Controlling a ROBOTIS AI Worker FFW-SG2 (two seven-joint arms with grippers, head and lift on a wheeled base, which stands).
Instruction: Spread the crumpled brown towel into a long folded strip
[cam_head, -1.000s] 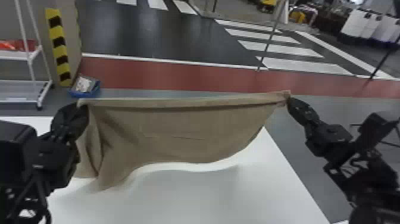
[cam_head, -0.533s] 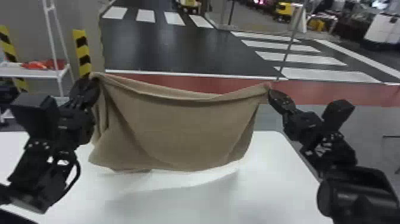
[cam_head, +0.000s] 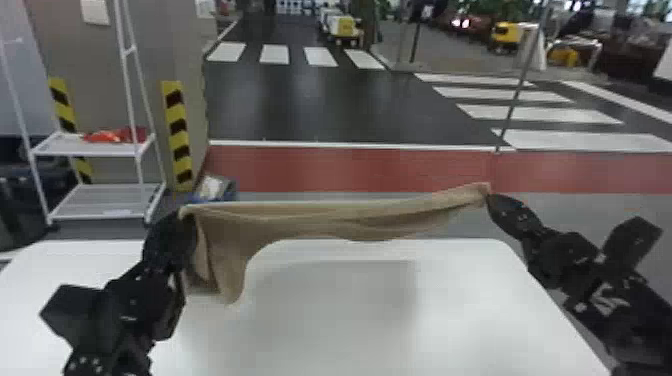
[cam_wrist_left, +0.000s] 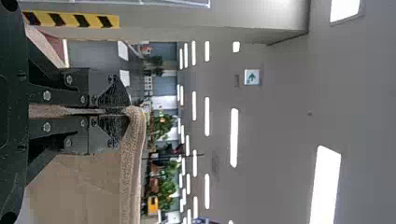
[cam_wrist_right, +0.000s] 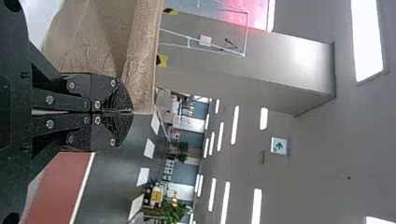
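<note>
The brown towel (cam_head: 320, 220) hangs in the air between both grippers above the table's far edge, its top edge stretched across and its left part drooping lower in folds. My left gripper (cam_head: 182, 215) is shut on the towel's left top corner; in the left wrist view the left gripper (cam_wrist_left: 122, 111) pinches the cloth (cam_wrist_left: 133, 163) between its tips. At the opposite top corner, my right gripper (cam_head: 490, 196) is shut on the fabric. The right wrist view has the right gripper (cam_wrist_right: 130, 111) closed at the corner of the towel (cam_wrist_right: 142, 60).
A white table (cam_head: 320, 310) lies below the towel. Behind it at the left stand a white rack (cam_head: 95, 145) and a blue bin (cam_head: 216, 191) on the floor. A thin pole (cam_head: 515, 100) rises at the back right.
The head view has tilted upward. The towel's hanging middle and right parts have swung up and away, so the cloth now looks like a narrow band, with both grippers still holding its corners.
</note>
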